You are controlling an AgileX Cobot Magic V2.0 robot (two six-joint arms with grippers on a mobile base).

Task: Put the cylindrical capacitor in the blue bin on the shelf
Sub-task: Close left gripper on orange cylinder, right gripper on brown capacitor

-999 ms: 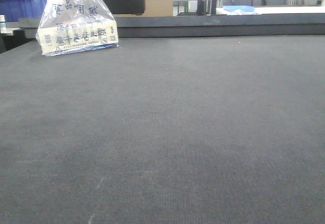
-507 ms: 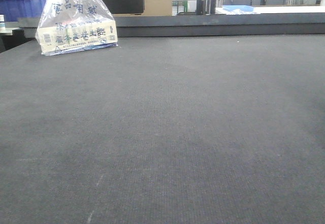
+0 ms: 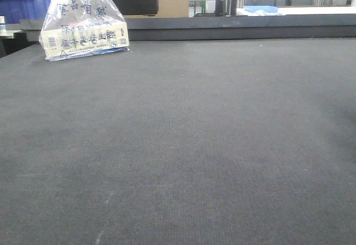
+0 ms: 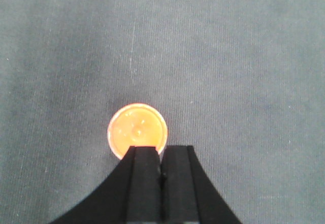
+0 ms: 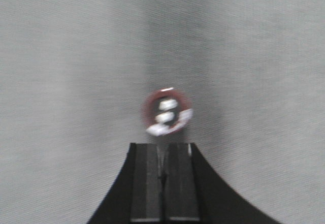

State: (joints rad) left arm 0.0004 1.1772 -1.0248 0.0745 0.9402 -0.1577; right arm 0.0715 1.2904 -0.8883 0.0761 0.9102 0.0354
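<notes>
Beyond left gripper [image 4: 161, 167] (jaws together) spreads grey mat [image 4: 244, 56].

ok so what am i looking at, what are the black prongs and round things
It is a two-armed robot. The wide picture looks forward across a dark table mat, where a plastic bag with a box inside stands far left. The other two come from cameras on the wrists, looking down. The black prongs are the left gripper and right gripper, both closed. Just past the left tips shows an orange disc; past the right, a blurred dark red round thing. Whether either is held, I cannot tell.
</notes>
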